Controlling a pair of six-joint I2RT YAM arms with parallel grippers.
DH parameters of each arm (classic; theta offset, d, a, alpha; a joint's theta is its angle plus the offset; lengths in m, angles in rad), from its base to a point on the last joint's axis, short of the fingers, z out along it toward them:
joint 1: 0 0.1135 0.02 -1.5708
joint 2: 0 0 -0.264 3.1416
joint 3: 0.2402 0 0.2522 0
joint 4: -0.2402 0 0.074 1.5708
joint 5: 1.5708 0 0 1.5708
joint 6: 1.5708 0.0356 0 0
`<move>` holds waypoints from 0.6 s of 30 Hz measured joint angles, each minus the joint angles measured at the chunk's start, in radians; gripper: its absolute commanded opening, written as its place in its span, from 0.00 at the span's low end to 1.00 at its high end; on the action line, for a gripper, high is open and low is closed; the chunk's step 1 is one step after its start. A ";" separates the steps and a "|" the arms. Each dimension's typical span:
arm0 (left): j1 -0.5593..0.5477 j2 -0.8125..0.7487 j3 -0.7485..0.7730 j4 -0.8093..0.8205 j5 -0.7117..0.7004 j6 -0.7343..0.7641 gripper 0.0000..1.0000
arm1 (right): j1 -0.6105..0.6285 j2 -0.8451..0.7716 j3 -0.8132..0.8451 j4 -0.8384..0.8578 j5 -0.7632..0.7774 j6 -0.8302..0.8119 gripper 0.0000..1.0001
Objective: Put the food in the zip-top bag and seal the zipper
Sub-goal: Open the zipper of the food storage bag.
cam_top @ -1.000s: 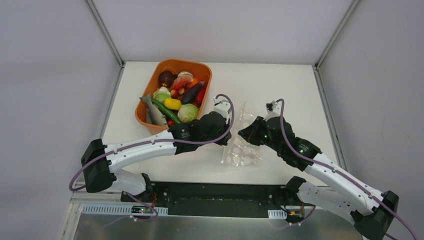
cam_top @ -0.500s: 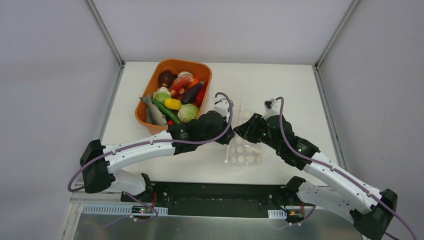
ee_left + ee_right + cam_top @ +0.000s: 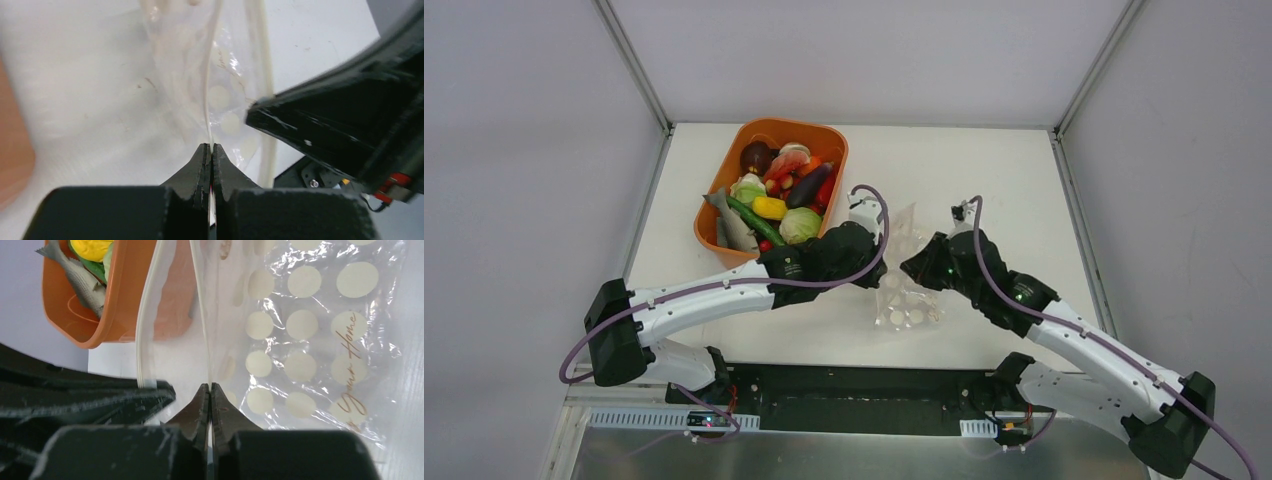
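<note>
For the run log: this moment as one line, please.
left tool: shut on bag lip | right tool: shut on other lip | food: in tub | zipper: open

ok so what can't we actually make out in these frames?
Top view: where left gripper and right gripper pinch the zip-top bag is hidden under their own bodies.
Top view: food low in the orange tub is buried under the upper pieces.
Right wrist: zipper and tub run off the top edge.
Left wrist: bag film blurred close up; mouth opening unclear.

zip-top bag [image 3: 300, 325]: clear, cream round dots, tan script. tub [image 3: 832, 143]: orange. food [image 3: 779, 190]: yellow, green, purple, red. tabletop [image 3: 994, 170]: white.
</note>
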 measured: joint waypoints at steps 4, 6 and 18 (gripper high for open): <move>0.000 0.001 0.055 -0.105 -0.124 -0.013 0.00 | 0.000 -0.051 0.043 -0.060 -0.004 -0.024 0.00; 0.000 0.000 0.071 -0.139 -0.194 -0.029 0.00 | 0.000 -0.074 0.093 -0.110 0.003 -0.040 0.00; 0.001 -0.010 0.067 -0.246 -0.348 -0.101 0.00 | 0.000 -0.208 0.215 -0.287 -0.029 -0.071 0.00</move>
